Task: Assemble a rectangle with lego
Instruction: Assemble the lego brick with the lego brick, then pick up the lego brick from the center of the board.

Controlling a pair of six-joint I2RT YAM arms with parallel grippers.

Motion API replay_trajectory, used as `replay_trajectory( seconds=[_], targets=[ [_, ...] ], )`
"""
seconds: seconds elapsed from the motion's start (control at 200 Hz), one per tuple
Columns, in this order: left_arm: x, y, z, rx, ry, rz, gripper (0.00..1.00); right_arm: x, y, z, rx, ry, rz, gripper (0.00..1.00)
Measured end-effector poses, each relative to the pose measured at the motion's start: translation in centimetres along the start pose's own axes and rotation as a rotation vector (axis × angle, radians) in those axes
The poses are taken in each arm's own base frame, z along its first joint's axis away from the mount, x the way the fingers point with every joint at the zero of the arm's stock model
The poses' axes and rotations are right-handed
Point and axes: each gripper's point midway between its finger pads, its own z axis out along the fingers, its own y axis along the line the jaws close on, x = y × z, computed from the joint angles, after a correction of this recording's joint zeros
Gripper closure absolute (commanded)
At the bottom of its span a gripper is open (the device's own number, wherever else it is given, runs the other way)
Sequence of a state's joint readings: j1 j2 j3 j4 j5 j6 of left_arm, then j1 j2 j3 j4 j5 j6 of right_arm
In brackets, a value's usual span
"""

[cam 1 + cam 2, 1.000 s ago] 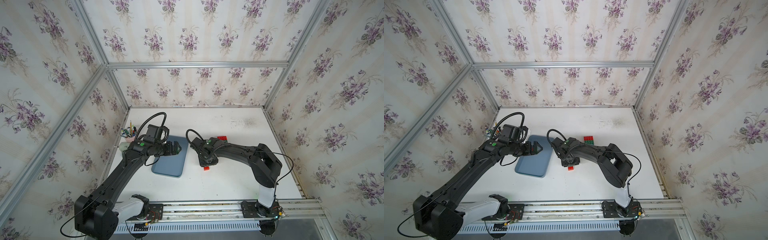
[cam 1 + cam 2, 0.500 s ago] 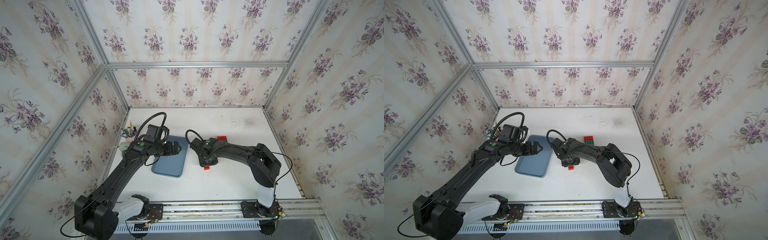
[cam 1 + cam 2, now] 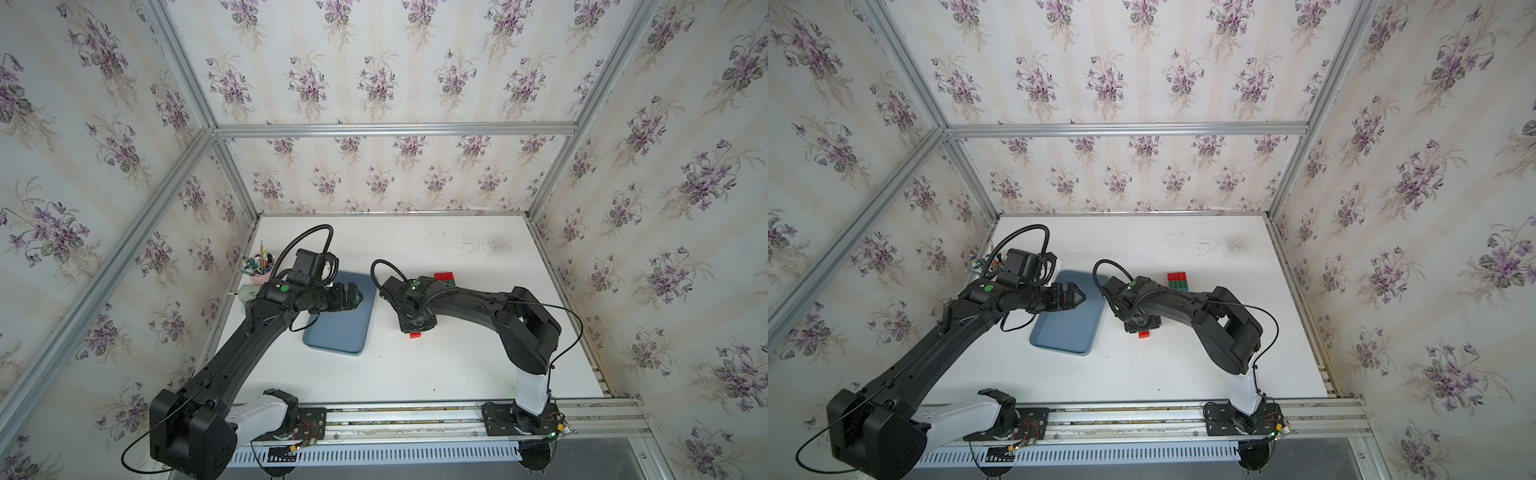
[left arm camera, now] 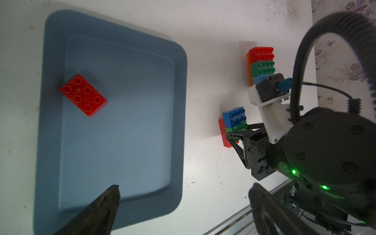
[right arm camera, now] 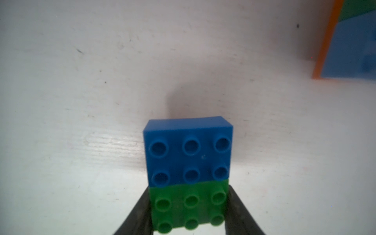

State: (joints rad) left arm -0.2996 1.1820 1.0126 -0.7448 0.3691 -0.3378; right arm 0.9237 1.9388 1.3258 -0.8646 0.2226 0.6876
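- Left claw (image 4: 185, 186) is hanging over the near end of the tray (image 4: 114, 162), jaws spread wide and holding nothing.
- Loose red brick (image 4: 83, 95) is lying studs up inside the tray, close to one wall and askew to it.
- Right claw (image 5: 189, 205) is pinching the green brick (image 5: 189, 200) by its two sides, jaws narrow.
- Blue brick (image 5: 188, 150) is sitting flush against the green one; both are riding on a red base brick (image 4: 222, 132).
- This small stack is sitting beside the tray and looks to be resting on the bench (image 3: 436, 365).
- Far stack (image 4: 261, 63) is standing farther back on the bench: red, green and blue in a row on an orange base, apart from the small stack.
- Pen cup (image 3: 259, 270) is standing at the bench's left edge.
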Motion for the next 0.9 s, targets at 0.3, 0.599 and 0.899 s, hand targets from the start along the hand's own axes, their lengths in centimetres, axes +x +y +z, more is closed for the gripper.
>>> replay_trajectory(
  seconds=[0.3,0.599,0.899],
  targets=[
    [0.0,0.3,0.0,-0.016,-0.005,-0.001,0.0,0.1,-1.2,0.7,0.051,-0.012,-0.003,0.23],
    [-0.2,1.3,-0.4,-0.079,-0.021,-0.003,0.0,0.5,-1.5,-0.9,0.004,-0.028,-0.005,0.17],
    [-1.7,1.9,-1.3,-0.156,-0.061,-0.013,0.0,-4.3,-2.2,-9.9,-0.222,-0.264,0.052,0.17]
  ],
)
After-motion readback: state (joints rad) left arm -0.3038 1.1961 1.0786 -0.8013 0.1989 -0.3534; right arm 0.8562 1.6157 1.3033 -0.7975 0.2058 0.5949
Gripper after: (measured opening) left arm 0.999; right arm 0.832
